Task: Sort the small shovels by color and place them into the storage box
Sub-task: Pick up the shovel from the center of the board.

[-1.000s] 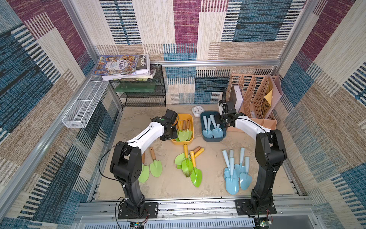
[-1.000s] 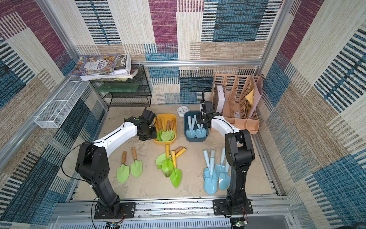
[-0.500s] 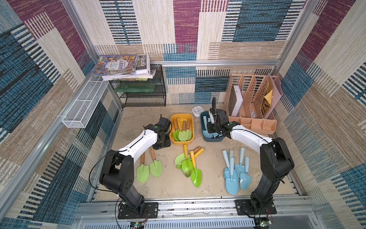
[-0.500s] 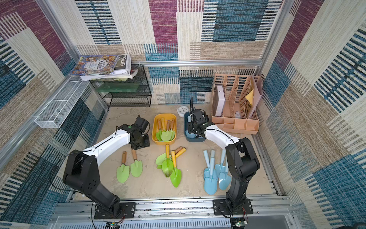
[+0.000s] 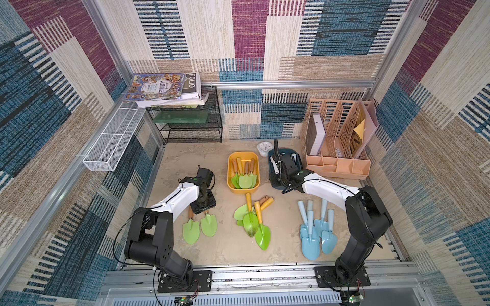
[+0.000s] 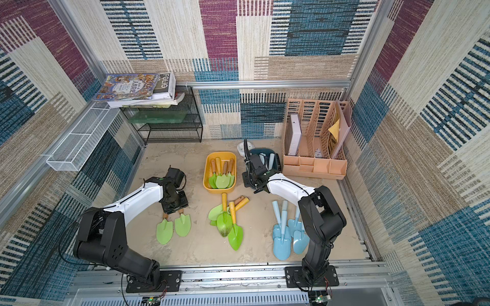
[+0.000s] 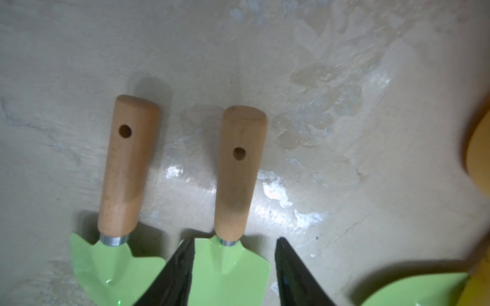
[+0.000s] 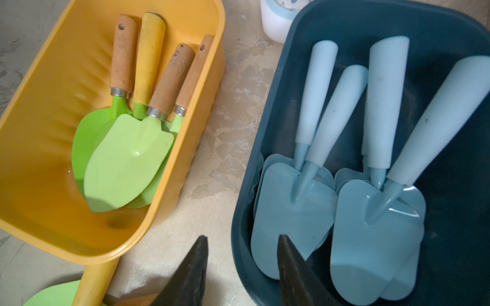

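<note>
- Step in hand: picking up a green shovel. The left jaws stand apart and empty over the worktop point(image 7: 344, 106), with the neck of a wooden-handled green shovel point(image 7: 238, 172) lying between them. Its twin point(image 7: 124, 169) lies just outside one jaw.
- The next move likely calls for lowering, closing on that handle and carrying it to the yellow box point(image 8: 183, 159).
- The right jaws, apart and empty, hover at the rim of the dark blue box point(image 8: 281, 87). The loose blue shovels point(image 5: 309, 239) lie well apart from them.

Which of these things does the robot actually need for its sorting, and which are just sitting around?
Part of the job:
green shovels, light blue shovels, yellow bin, dark blue bin.

Just lying about:
books, black wire rack, white mesh basket, small white clock, peach desk organizer.
</note>
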Available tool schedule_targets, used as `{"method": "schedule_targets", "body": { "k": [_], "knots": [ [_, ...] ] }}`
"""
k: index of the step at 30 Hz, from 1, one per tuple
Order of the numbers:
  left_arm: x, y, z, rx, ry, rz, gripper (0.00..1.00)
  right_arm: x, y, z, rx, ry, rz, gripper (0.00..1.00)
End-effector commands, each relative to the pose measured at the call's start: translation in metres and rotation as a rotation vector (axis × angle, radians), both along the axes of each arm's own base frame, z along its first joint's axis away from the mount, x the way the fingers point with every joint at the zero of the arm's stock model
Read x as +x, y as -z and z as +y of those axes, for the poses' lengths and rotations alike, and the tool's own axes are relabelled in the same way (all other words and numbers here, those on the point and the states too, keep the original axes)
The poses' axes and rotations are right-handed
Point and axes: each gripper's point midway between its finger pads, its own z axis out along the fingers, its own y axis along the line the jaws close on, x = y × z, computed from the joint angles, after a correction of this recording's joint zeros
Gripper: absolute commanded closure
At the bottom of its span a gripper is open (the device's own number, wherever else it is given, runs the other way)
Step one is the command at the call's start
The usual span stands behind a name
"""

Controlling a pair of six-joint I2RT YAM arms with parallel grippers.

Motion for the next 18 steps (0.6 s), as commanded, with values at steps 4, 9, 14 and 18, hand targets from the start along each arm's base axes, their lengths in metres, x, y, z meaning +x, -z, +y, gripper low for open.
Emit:
{"method": "schedule_targets", "body": {
  "k": [4, 9, 14, 18],
  "knots": [
    [0.007, 0.004, 0.004, 0.003, -0.007, 0.002, 0.5, -0.002, 0.0, -0.001, 0.011, 0.008, -0.01, 0.54],
    [0.006, 0.012, 0.004, 0.006, 0.002, 0.033, 0.5, -0.006, 0.005, -0.003, 0.009, 0.011, 0.001, 0.54],
    [0.002, 0.023, 0.003, 0.006, 0.016, 0.07, 0.51, -0.008, 0.008, -0.002, 0.013, 0.009, 0.013, 0.55],
    [0.0, 0.031, 0.002, 0.001, 0.028, 0.095, 0.58, -0.006, 0.011, 0.002, 0.018, -0.001, 0.024, 0.55]
  ]
}}
